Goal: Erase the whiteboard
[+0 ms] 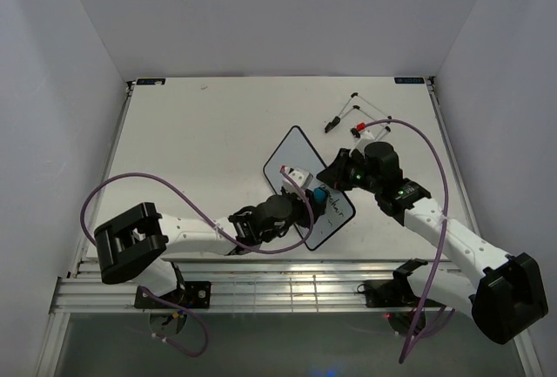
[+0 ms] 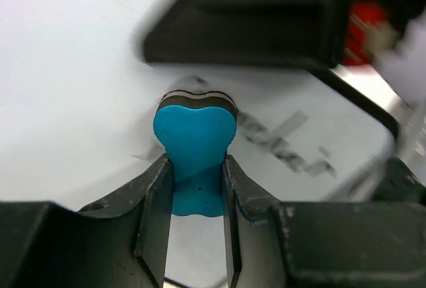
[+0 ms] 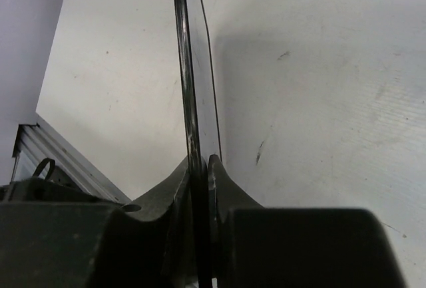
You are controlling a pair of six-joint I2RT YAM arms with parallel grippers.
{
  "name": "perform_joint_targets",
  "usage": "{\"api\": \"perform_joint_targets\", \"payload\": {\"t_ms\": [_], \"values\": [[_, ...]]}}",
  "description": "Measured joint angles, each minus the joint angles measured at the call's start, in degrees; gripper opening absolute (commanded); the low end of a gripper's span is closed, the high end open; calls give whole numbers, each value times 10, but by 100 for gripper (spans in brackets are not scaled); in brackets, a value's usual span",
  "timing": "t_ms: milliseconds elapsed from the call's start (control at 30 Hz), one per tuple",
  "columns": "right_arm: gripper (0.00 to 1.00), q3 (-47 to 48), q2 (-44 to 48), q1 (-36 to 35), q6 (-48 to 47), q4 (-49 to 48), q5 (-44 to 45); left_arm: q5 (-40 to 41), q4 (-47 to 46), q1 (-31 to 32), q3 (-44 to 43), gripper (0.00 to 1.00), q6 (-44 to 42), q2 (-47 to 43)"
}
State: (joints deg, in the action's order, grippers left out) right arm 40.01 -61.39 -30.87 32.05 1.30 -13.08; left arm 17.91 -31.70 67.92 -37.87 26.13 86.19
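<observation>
Mid-wipe: L gripper (image 2: 194, 168) clamped on blue heart-shaped eraser (image 2: 194, 132), R gripper (image 3: 200, 167) pinching edge of black-framed glossy whiteboard (image 1: 292, 149); smeared black handwriting (image 2: 286, 149) left to clear.

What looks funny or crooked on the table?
The whiteboard sits slanted, not straight, pinched at its edge by the right pincer. Its writing looks smudged beside the blue eraser. The wire stand lies apart, toward the far right.

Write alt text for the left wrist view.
The left pincer grips a blue heart-shaped eraser, its felt end on the whiteboard beside smeared black handwriting. A blurred black shape fills the top.
</observation>
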Motion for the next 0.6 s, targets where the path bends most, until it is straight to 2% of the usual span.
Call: {"api": "perform_joint_targets", "payload": {"t_ms": [133,267,400,600], "values": [[8,-28,27,-4,40,12,30,63,31,-30,-9,0,-2,0],[8,-61,55,-14,87,15,37,91,52,-68,-9,0,17,4],[8,-64,66,-16,112,18,36,84,58,-102,-9,0,42,12],[8,-65,73,-17,110,27,49,31,57,-112,-14,0,47,16]]}}
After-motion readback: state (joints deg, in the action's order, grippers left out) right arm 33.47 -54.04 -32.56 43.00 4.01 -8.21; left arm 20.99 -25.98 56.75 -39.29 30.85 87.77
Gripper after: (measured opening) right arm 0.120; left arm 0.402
